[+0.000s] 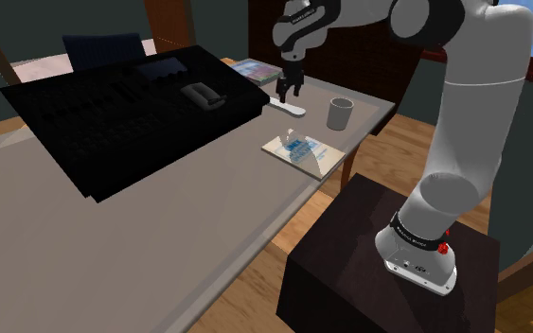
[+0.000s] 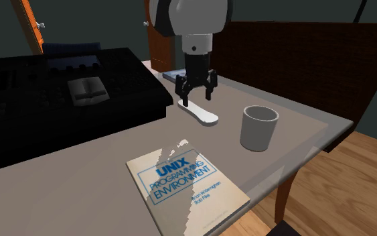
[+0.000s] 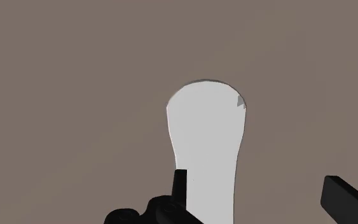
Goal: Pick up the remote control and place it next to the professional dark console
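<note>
Table (image 1: 113, 246): grey-brown, broad bare stretch at its near edge; console (image 1: 113, 113): black, covering the far side; remote (image 2: 203, 115): plain white, flat, one end broad and rounded, lying between console edge and mug (image 2: 258, 127); gripper (image 2: 197, 96): low over the remote, fingers apart.

Grey table (image 1: 113, 255), console (image 1: 113, 113), remote (image 1: 289, 108), mug (image 1: 340, 113), book (image 1: 300, 149)

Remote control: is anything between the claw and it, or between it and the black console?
Nothing visible. The open gripper hangs directly over the white remote, and bare table separates it from the console. The mug and book lie on the remote's other side.
</note>
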